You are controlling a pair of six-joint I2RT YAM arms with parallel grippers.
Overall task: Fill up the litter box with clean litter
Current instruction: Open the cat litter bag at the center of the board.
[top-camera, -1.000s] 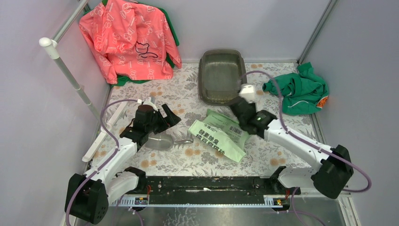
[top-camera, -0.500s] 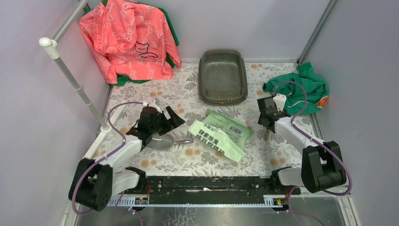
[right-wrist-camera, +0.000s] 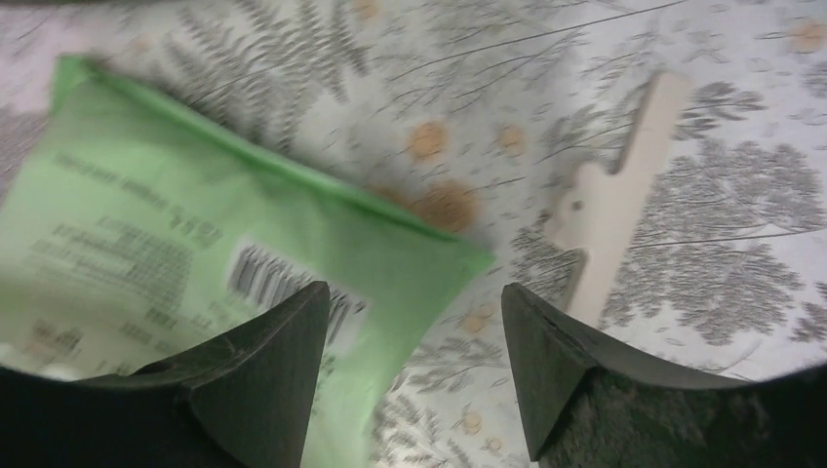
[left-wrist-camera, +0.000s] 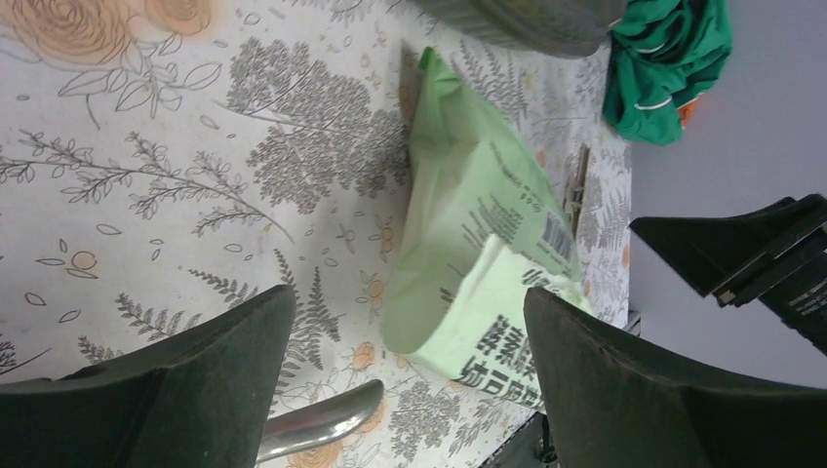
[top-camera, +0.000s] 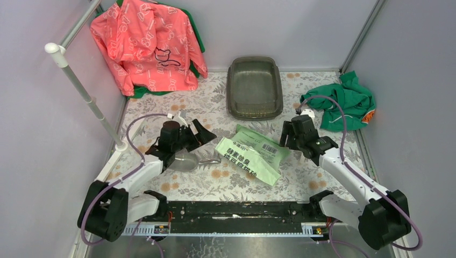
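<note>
Nearest you on the floral-patterned desk (top-camera: 215, 183), your left gripper (top-camera: 198, 133) is spread wide and holds nothing, its fingers aimed at the light green printed plastic bag (top-camera: 251, 153). In the left wrist view the bag (left-wrist-camera: 468, 253) fills the gap between the fingers of the left gripper (left-wrist-camera: 408, 297), and the handle of the small grey metal scoop (left-wrist-camera: 317, 424) pokes in below them. From above, the scoop (top-camera: 188, 160) lies just under that arm. Your right gripper (top-camera: 287, 137) hangs over the bag's right corner, open as well with nothing in its grasp. Its own camera shows the barcode end of the bag (right-wrist-camera: 195, 244) under the right gripper (right-wrist-camera: 412, 292) and a pale flat strip (right-wrist-camera: 614, 205) lying on the cloth beside it. Farther back sits the dark grey-olive rectangular plastic litter box (top-camera: 254, 88), upright, with rounded corners, a raised rim and a glossy bare floor, well apart from both grippers. A crumpled green garment (top-camera: 344, 105) lies to its right, and a pink printed jacket (top-camera: 148, 43) hangs at the far left. Since half a second ago your right arm has swung in from beside the green garment to the bag. The left arm has shifted slightly to the right; the bag, scoop and litter box sit where they were.
</note>
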